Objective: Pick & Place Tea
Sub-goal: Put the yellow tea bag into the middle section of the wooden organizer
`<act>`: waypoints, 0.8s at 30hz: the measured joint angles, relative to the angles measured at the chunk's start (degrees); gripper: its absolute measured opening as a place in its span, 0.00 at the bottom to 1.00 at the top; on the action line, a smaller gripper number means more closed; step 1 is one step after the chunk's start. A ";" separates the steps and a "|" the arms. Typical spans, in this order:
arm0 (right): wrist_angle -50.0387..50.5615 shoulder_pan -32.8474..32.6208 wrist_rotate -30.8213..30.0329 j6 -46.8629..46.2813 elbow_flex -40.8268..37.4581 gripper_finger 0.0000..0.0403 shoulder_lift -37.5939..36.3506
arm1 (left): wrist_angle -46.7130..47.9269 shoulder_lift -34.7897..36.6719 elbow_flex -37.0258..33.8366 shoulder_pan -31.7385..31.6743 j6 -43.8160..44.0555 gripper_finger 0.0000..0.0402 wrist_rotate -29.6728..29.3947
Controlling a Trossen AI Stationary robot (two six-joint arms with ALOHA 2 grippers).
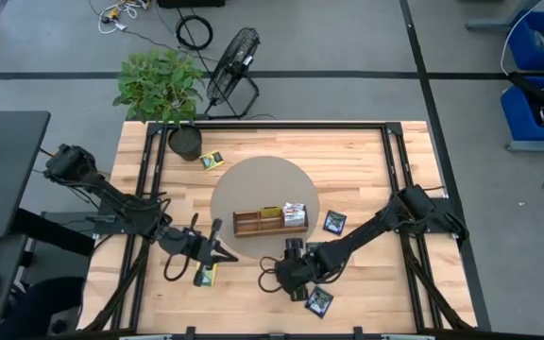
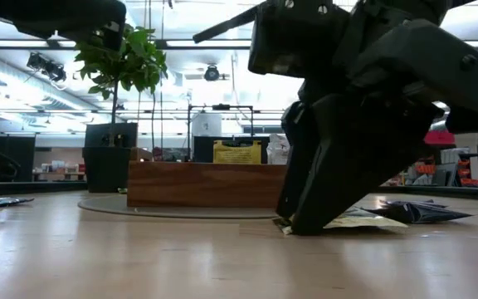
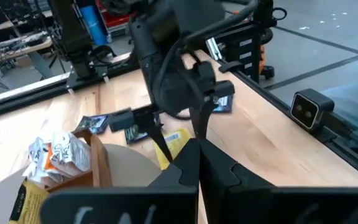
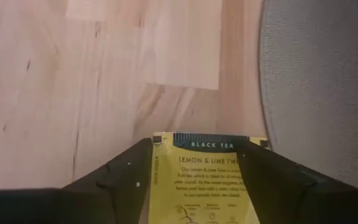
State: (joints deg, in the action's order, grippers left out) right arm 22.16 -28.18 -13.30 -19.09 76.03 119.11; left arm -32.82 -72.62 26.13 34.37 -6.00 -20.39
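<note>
A yellow tea sachet (image 4: 207,177) lies flat on the wooden table, just off the near edge of the round grey mat (image 1: 263,179). My right gripper (image 4: 194,180) is open and stands over it, fingers pointing down, one at each side of the sachet; it also shows in the low view (image 2: 305,218). My left gripper (image 3: 199,171) is shut and empty, hovering left of it (image 1: 221,252). The brown wooden tray (image 1: 270,223) on the mat holds several sachets, white-and-orange ones (image 3: 58,152) at its right end. My right gripper comes from above with one finger (image 4: 120,171) at each side edge of the yellow sachet. I cannot tell whether the fingers touch it. The sachet lies flat on the table.
Loose sachets lie on the table: black ones right of the tray (image 1: 334,222) and near the front edge (image 1: 319,300), one under my left arm (image 1: 206,275), one at the far left (image 1: 212,160). A potted plant (image 1: 185,142) stands at the far left corner.
</note>
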 joint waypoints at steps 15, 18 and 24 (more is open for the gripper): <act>-3.51 -0.45 0.76 -0.62 -3.31 0.02 -0.22 | -0.31 0.00 0.00 0.00 -0.50 0.01 0.03; -6.68 -1.29 -2.92 3.01 -3.64 0.04 -1.14 | -0.29 -0.01 0.00 0.00 -0.51 0.01 0.01; -15.75 -2.06 -6.71 12.31 -3.47 0.01 -3.04 | -0.11 -0.02 0.02 0.00 -0.61 0.01 0.03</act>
State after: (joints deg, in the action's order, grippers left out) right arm 6.41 -30.24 -20.02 -6.78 72.56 116.07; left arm -32.93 -72.64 26.15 34.37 -6.61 -20.36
